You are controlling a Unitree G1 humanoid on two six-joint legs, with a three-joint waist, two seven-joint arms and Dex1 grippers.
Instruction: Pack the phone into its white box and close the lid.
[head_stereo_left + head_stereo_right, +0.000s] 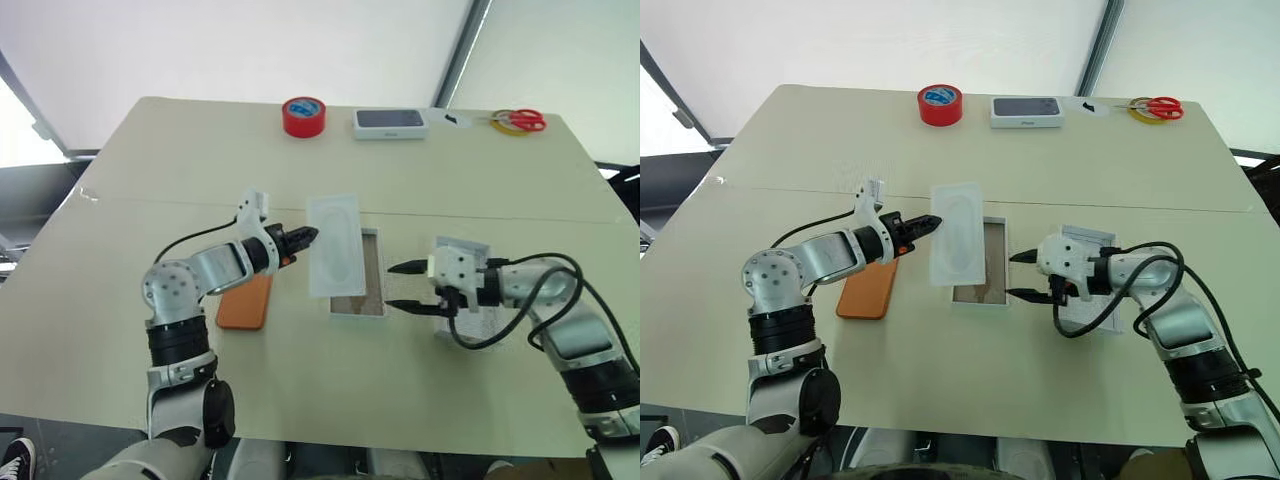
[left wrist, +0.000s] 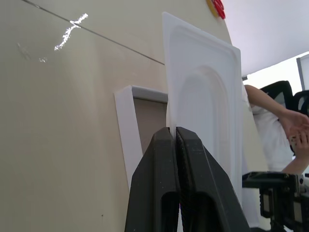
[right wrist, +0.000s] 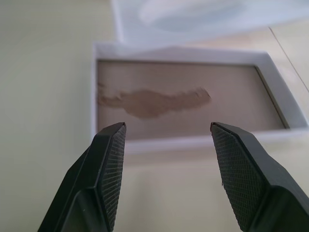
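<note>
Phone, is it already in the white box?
No, the phone lies on the table beside the white box, whose floor is bare.

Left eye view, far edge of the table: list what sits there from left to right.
red tape roll → white box with dark top → scissors

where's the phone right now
In the left eye view the phone lies flat on the table, on the robot's left, under the left arm's forearm and left of the white box.
</note>
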